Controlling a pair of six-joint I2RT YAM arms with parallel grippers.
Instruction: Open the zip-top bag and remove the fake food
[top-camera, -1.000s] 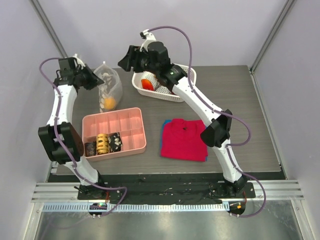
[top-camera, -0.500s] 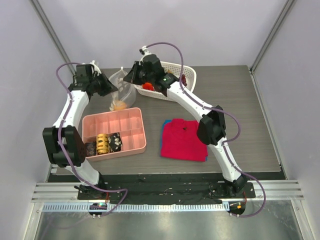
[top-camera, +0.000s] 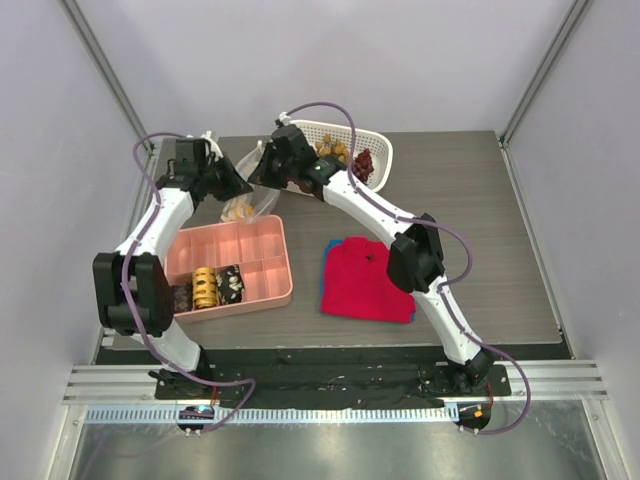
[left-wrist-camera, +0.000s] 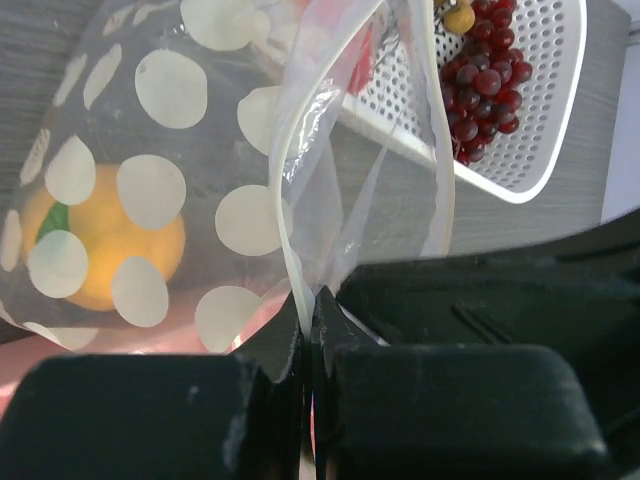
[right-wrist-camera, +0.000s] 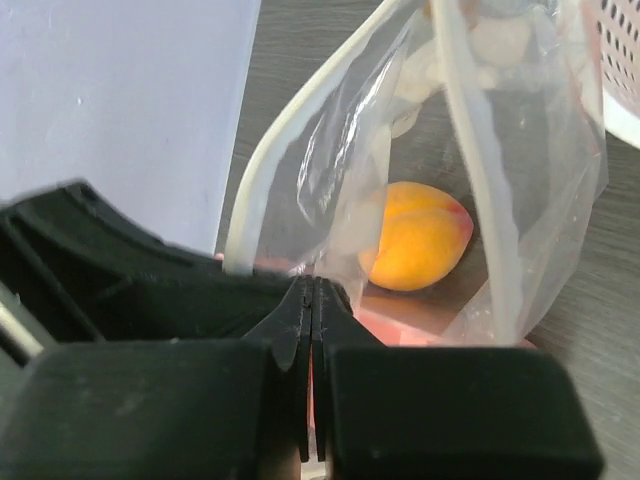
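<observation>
Zip-top bag (top-camera: 247, 195) hangs between my two arms at the far left of the counter (top-camera: 480, 220), close to the far edge of the pink tray (top-camera: 275, 290). My left gripper (left-wrist-camera: 312, 300) has its jaws pressed together on one lip of the pouch. The right gripper (right-wrist-camera: 312, 290) is shut but empty beside the opposite lip. I see the two whitish zip strips standing apart, so the mouth gapes. An orange-yellow fruit (right-wrist-camera: 415, 235) sits low inside, with whitish dots printed on the bag itself. Just beside the bag is the white mesh basket (top-camera: 378, 150), holding a dark red grape cluster (left-wrist-camera: 490, 70) and a tan-brown ball cluster (top-camera: 333, 150). A red cloth (top-camera: 365, 280) lies right of the tray.
</observation>
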